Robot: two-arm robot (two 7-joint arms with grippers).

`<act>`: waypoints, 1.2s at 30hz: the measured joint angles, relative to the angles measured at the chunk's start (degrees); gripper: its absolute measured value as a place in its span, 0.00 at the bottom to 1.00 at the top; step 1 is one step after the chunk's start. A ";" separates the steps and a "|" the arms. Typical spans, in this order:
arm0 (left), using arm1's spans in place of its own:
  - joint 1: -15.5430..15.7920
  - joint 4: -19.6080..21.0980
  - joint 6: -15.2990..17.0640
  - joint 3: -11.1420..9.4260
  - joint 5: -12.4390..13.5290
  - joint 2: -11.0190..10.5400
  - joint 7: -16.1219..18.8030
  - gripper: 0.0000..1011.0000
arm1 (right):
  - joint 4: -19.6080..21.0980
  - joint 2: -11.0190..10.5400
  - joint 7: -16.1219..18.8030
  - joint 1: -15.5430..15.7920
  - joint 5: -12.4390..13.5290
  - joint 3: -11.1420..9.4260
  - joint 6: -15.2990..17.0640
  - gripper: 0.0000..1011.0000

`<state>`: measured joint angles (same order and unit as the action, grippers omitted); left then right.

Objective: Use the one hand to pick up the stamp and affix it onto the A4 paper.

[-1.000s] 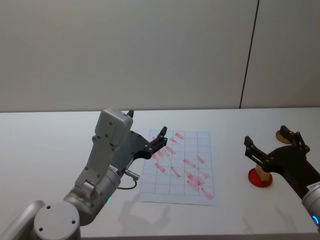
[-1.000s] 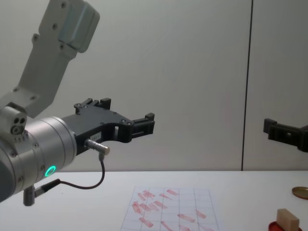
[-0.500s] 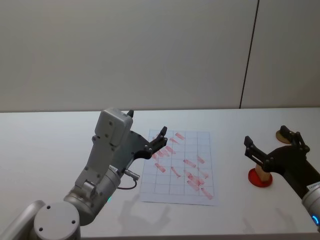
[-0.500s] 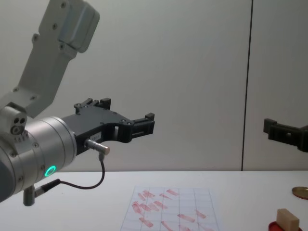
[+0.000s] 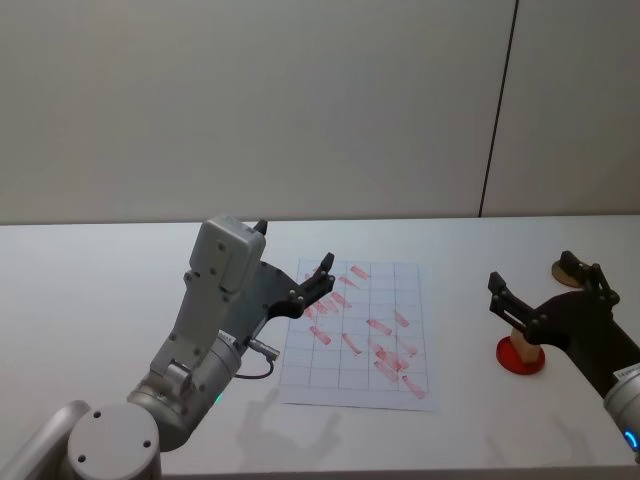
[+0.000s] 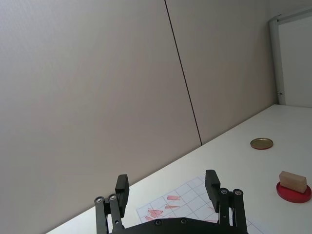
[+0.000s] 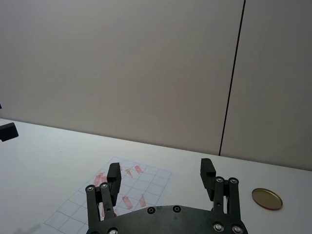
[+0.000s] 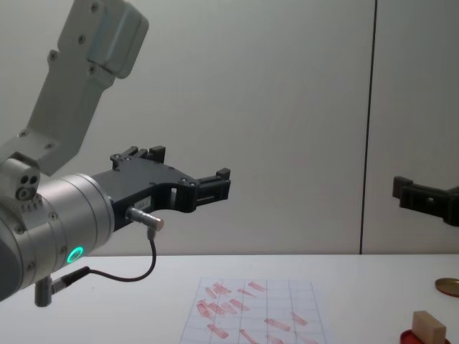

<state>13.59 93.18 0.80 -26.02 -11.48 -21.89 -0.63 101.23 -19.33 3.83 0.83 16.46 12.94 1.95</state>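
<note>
Resting upright on a flat red round disc (image 5: pixel 522 364), the small light tan wooden block stamp (image 6: pixel 292 181) sits to the right of the white gridded A4 paper (image 5: pixel 355 345), well clear of its edge. The paper lies flat on the white table (image 5: pixel 100 290) and carries many small red oblong marks. A flat gold-yellow round disc (image 6: pixel 262 143) lies farther back than the stamp, also right of the paper. The black left claw (image 6: pixel 166 181), on a silver arm with a green glowing ring, hangs in the air over the paper's left side, its fingers spread apart. The black right claw (image 7: pixel 161 170) is raised off the table right of the paper, near the stamp, fingers likewise spread wide.
</note>
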 joint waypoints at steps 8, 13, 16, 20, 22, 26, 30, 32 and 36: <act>0.00 0.00 0.00 0.00 0.00 0.00 0.00 0.98 | -1.89 0.66 1.01 -1.90 -0.05 -0.17 0.38 0.99; 0.00 0.00 0.00 0.00 0.00 0.00 0.00 0.98 | -4.76 1.52 2.02 -4.41 -0.25 -0.36 1.45 0.99; 0.00 0.00 0.00 0.00 0.00 0.00 0.00 0.98 | -6.68 2.05 2.54 -6.05 -0.35 -0.46 2.56 0.99; 0.00 0.00 0.00 0.00 0.00 0.00 0.00 0.98 | -9.47 2.77 2.84 -8.30 -0.50 -0.66 4.27 0.99; 0.00 0.00 0.00 0.00 0.00 0.00 0.00 0.98 | -10.86 3.10 2.84 -9.39 -0.55 -0.81 5.37 0.99; 0.00 0.00 0.00 0.00 0.00 0.00 0.00 0.98 | -13.05 3.56 2.35 -11.05 -0.66 -1.09 7.41 0.99; 0.00 0.00 0.00 0.00 0.00 0.00 0.00 0.98 | -14.74 3.86 1.45 -12.36 -0.68 -1.41 9.73 0.99; 0.00 0.00 0.00 0.00 0.00 0.00 0.00 0.98 | -15.64 3.96 0.89 -12.96 -0.68 -1.66 10.95 0.99; 0.00 0.00 0.00 0.00 0.00 0.00 0.00 0.98 | -16.66 4.03 0.00 -13.59 -0.68 -1.97 12.92 0.99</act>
<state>13.59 93.18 0.80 -26.02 -11.48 -21.89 -0.62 84.57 -15.30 3.83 -12.76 15.78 10.97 14.87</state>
